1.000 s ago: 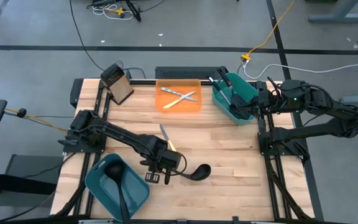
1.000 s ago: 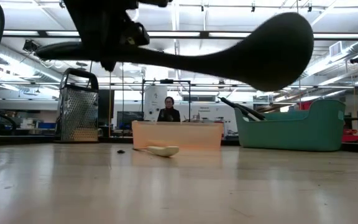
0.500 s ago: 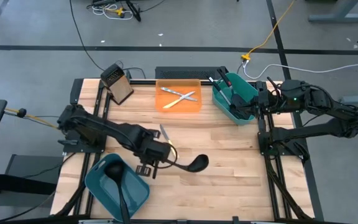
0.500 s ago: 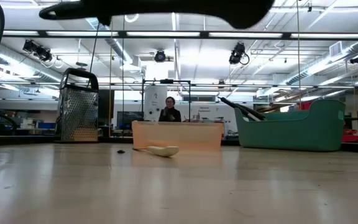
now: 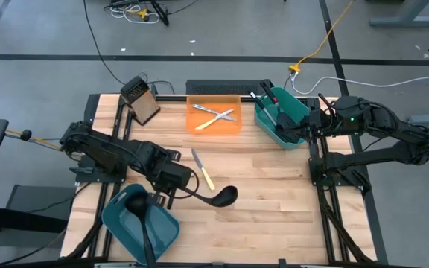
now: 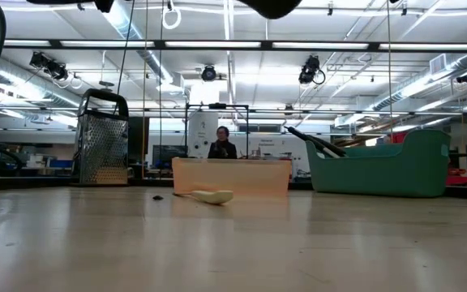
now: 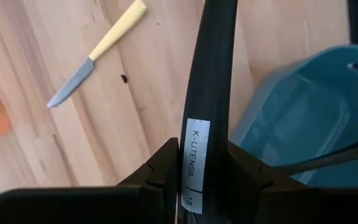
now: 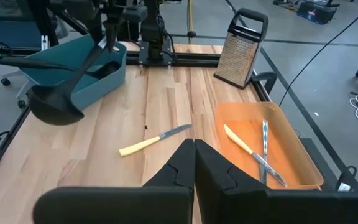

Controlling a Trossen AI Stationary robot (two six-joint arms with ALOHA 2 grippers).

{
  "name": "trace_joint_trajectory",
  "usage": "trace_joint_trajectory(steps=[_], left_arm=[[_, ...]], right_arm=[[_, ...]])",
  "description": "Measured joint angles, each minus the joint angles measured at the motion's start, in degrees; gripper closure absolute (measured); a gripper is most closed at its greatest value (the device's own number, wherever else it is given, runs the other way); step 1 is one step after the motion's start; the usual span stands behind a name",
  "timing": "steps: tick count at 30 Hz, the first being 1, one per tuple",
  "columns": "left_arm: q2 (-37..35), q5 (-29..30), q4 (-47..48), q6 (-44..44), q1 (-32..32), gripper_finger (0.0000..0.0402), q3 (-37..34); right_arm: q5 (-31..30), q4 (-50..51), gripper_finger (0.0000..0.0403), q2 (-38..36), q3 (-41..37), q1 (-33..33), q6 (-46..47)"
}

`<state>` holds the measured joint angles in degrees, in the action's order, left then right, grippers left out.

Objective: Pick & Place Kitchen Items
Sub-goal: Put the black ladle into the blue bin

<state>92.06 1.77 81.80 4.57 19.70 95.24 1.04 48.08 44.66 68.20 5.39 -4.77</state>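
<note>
The left gripper (image 7: 205, 180) is seen clamped on the handle of a black ladle (image 5: 213, 196), which is held clear of the table (image 5: 274, 193), its bowl out over bare wood and its handle running back toward the near teal bin (image 5: 136, 223). A second ladle (image 5: 141, 216) is already lodged in that bin. A yellow-handled knife (image 5: 202, 170) lies just beside the carried ladle. The step in hand is judged to be transport; a swing over the bin and a release are called for next. The right gripper (image 8: 194, 163) is parked with fingers closed and empty by the far teal bin (image 5: 281, 117).
</note>
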Motion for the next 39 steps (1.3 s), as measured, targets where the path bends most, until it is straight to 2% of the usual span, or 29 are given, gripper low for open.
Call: trace_joint_trajectory(steps=[8, 17, 25, 39], left_arm=[[-1.5, 1.8, 2.9, -3.2, 0.0, 0.0306, 0.0], [-6.0, 2.1, 6.1, -2.7, 0.0, 0.0307, -0.1], [-9.4, 5.0, 7.3, -3.1, 0.0, 0.0307, 0.0], [-10.5, 4.6, 8.3, -7.1, -0.5, 0.0309, 0.0]], right_arm=[[-0.1, -1.8, 0.0398, 0.0, 0.0, 0.0, 0.2], [-0.2, -5.9, 0.0398, 0.0, 0.0, 0.0, -0.2], [-1.7, -8.1, 0.0398, 0.0, 0.0, 0.0, -0.2], [-2.1, -9.1, 0.0398, 0.0, 0.0, 0.0, -0.1]])
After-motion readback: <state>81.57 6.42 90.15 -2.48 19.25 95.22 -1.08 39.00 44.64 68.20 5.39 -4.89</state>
